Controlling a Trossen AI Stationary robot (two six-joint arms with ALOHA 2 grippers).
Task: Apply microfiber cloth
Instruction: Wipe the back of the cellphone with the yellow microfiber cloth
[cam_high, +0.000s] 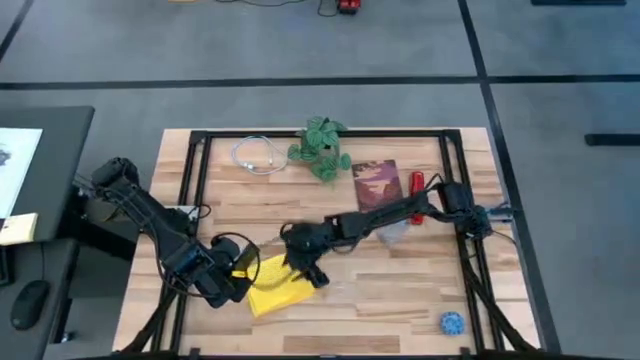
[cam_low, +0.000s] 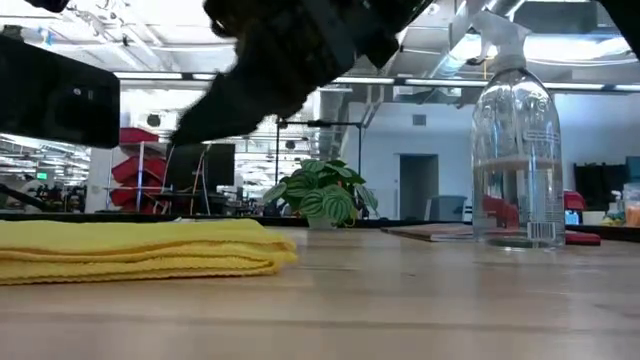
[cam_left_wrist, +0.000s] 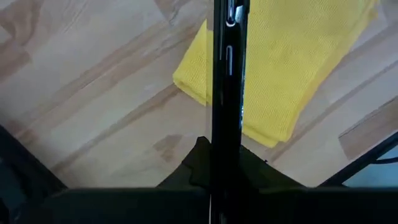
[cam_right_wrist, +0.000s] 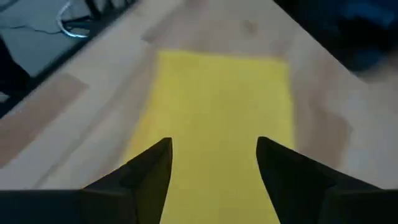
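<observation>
The yellow microfiber cloth (cam_high: 280, 292) lies folded flat on the wooden table, near its front edge and left of centre; the low view shows it as a stack of layers (cam_low: 130, 250). My right gripper (cam_right_wrist: 214, 146) hovers open just above the cloth's far part (cam_high: 305, 265), touching nothing. My left gripper (cam_high: 230, 272) is at the cloth's left end, shut on a thin black phone (cam_left_wrist: 227, 74). The phone shows edge-on in the left wrist view and as a dark slab in the low view (cam_low: 55, 95). My left gripper pinches the black phone between its two fingers at one end (cam_left_wrist: 225, 163); the gripper's own body hides the pads. The phone stands on edge, its button side (cam_left_wrist: 231, 56) toward the camera. It is lifted clear over the table beside the cloth.
At the table's back stand a small green plant (cam_high: 320, 148), a coiled white cable (cam_high: 255, 155), a brown book (cam_high: 377, 183) and a red object (cam_high: 417, 185). A clear spray bottle (cam_low: 515, 150) stands right of centre. A small blue ball (cam_high: 452, 322) lies near the front right corner.
</observation>
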